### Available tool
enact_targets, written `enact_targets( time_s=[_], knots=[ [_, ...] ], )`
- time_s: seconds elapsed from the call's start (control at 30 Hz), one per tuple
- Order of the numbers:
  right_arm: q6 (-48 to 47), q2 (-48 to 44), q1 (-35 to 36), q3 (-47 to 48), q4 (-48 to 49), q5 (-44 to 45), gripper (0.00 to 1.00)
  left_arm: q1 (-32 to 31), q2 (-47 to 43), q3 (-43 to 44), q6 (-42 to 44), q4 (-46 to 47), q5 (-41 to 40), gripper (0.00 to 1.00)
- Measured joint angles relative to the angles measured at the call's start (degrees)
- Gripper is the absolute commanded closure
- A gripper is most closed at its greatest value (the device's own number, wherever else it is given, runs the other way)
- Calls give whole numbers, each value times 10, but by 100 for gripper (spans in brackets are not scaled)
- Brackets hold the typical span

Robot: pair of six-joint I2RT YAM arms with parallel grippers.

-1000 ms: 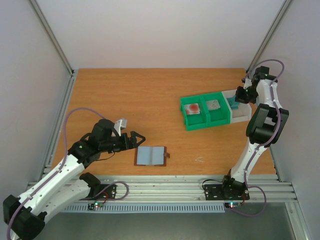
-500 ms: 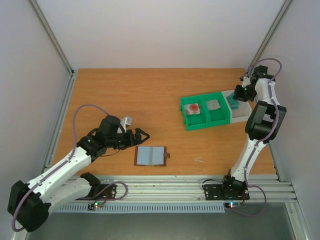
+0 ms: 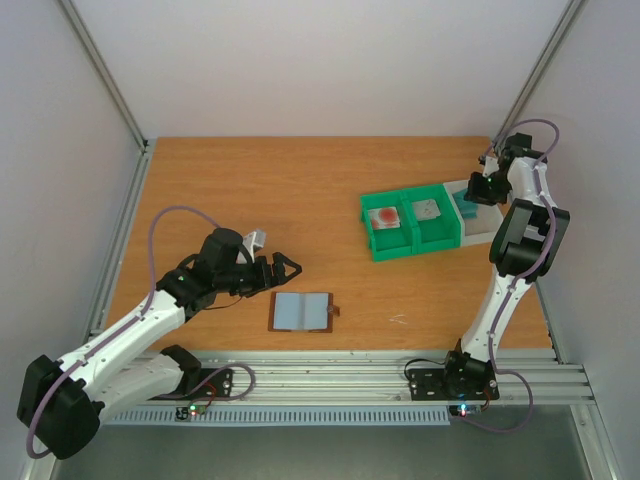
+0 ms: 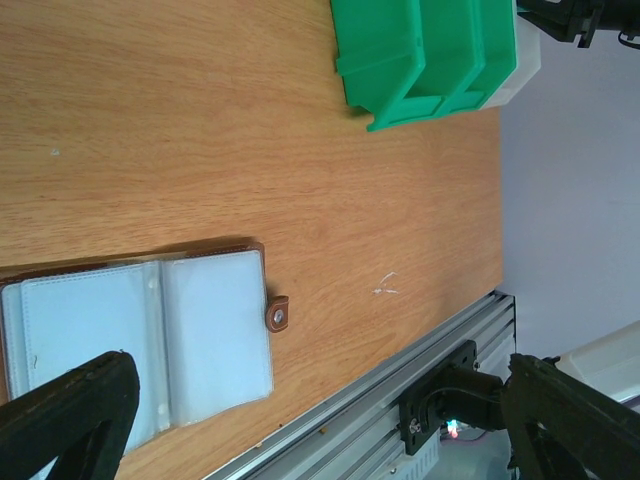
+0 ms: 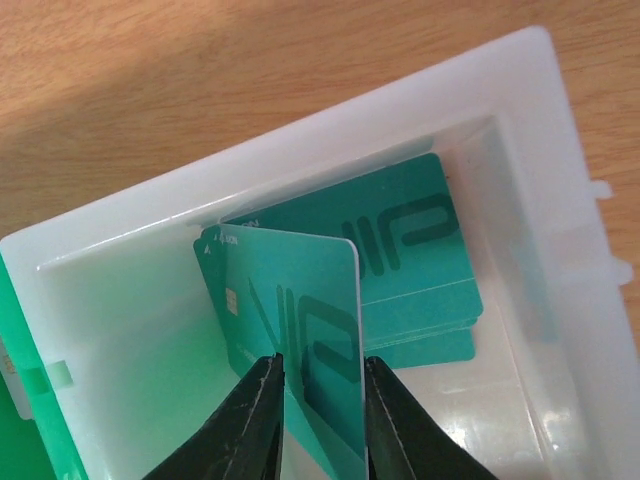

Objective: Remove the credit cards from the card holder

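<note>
The brown card holder (image 3: 301, 312) lies open on the table, its blue-grey pockets up; it also shows in the left wrist view (image 4: 150, 340). My left gripper (image 3: 288, 268) is wide open and empty just left of and above it, and its spread shows in its own view (image 4: 320, 430). My right gripper (image 3: 480, 190) hangs over the white bin (image 3: 487, 228). In the right wrist view its jaws (image 5: 320, 370) stand a little apart, with a teal credit card (image 5: 290, 300) upright and slanted between them above a stack of teal cards (image 5: 420, 270).
A green double bin (image 3: 412, 240) holds a pinkish card with a red blot (image 3: 386, 216) and a grey card (image 3: 428, 210). The white bin (image 5: 100, 300) adjoins it on the right. The metal rail (image 4: 400, 370) runs along the table's near edge.
My left gripper has moved right and slightly back. My right gripper has opened a little over the white bin.
</note>
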Motion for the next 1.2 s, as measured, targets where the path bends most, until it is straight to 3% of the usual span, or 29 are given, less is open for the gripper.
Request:
enact_targets(
  time_s=[0.9, 1.2],
  knots=[
    [42, 43, 0, 87, -43, 35, 59, 0, -17, -2, -10, -3, -21, 1],
    [69, 42, 5, 117, -56, 38, 53, 0, -60, -2, -8, -31, -41, 1]
  ],
)
